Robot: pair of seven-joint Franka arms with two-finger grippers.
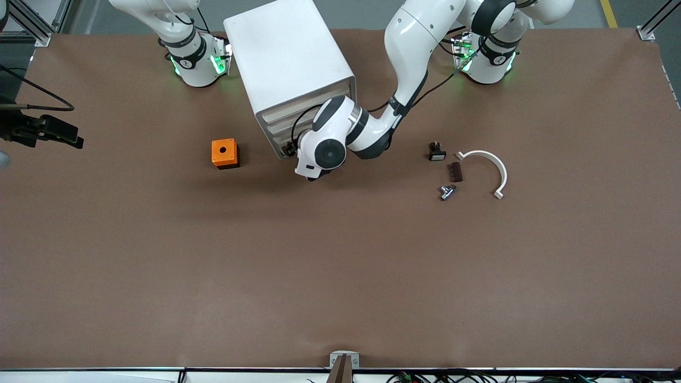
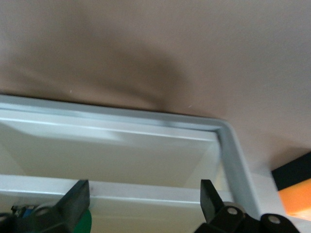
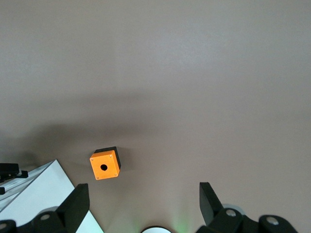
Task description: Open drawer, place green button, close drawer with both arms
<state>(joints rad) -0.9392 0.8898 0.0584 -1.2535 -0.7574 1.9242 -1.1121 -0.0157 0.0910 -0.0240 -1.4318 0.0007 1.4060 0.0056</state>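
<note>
I have the left claw [image 2: 145, 204] down at the front of the cabinet [image 1: 290, 58], its fingers spread wide with nothing between them, level with the lowest drawer [image 2: 112, 145]. In the left wrist view that drawer looks white, shallow and stiff, with a smooth rounded rim; I judge it light but slippery, so I would hook a finger over the front lip and not pinch the flat face. I cannot tell whether it is pulled out at all.

The right claw [image 3: 145, 204] waits high over the counter [image 1: 340, 266], fingers wide and empty, well to the side of the orange box [image 3: 105, 164] that sits on the counter near the cabinet's front.

The button [image 1: 447, 192] seems to be the round green thing at the cabinet, behind a finger of the left claw; it is too hidden to be sure. It should be hard and light, best taken across its round body.
</note>
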